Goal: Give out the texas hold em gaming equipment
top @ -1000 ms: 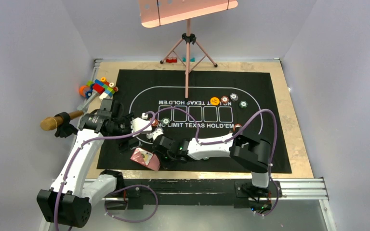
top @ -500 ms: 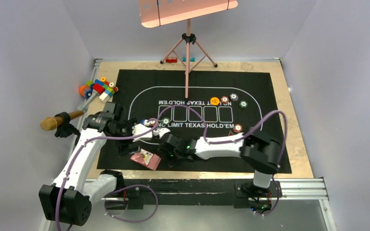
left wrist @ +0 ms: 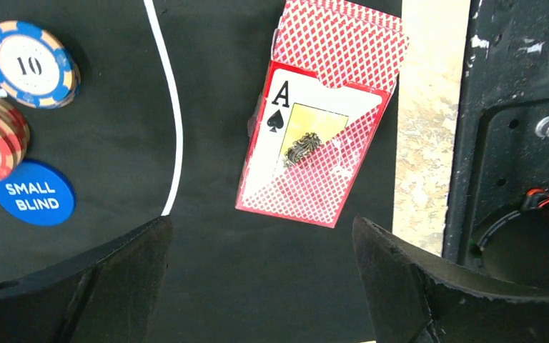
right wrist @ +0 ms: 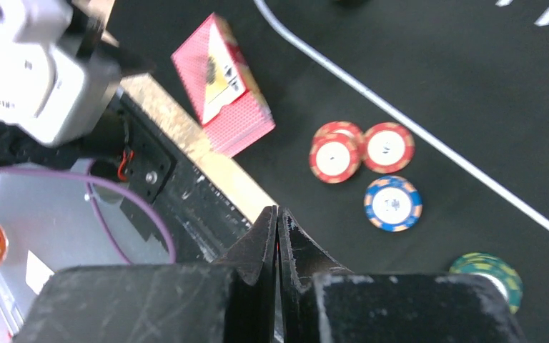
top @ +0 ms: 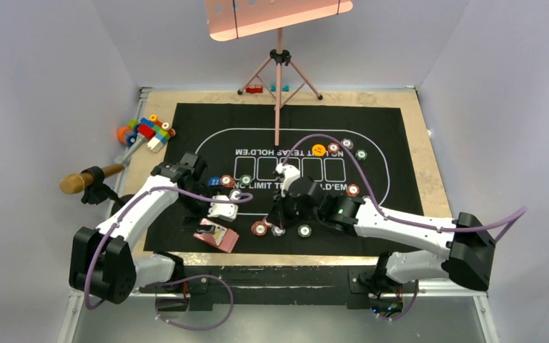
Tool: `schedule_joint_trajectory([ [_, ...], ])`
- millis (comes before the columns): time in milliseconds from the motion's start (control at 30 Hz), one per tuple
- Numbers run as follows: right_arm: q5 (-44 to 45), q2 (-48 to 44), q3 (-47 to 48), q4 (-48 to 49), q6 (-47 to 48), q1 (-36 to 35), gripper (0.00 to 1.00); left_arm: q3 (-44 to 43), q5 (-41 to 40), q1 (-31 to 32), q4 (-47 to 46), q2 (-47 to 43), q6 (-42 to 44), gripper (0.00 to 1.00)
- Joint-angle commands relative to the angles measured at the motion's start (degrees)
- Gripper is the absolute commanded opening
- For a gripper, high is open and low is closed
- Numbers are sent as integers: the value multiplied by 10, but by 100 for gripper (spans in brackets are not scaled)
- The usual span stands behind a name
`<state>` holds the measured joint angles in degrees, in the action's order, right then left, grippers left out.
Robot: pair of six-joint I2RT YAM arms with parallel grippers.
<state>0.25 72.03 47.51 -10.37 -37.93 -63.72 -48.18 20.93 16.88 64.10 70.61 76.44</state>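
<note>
The left hand (left wrist: 261,236) hangs over the pack of red-backed cards (left wrist: 322,143), its fingers spread wide and holding nothing. The pack lies on the black mat (left wrist: 207,107) by the desk's near edge, ace of spades showing. The right hand (right wrist: 277,229) is pinched closed on nothing, near three red chips (right wrist: 334,156) and a blue chip (right wrist: 392,203) on the mat.

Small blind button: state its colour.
The button is blue with white lettering; left wrist view.
</note>
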Motion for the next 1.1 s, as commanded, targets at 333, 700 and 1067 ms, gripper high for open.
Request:
schedule_joint_trajectory([
  [333,-48,-36,-30,13,4,91,4,38,-11,101,-27,28,29,100],
  [700,-62,-44,-18,5,27,123,3,50,-22,120,-40,50,-8,100],
  [1067,-70,-42,-12,1,32,138,2,85,-74,148,-131,67,-57,100],
])
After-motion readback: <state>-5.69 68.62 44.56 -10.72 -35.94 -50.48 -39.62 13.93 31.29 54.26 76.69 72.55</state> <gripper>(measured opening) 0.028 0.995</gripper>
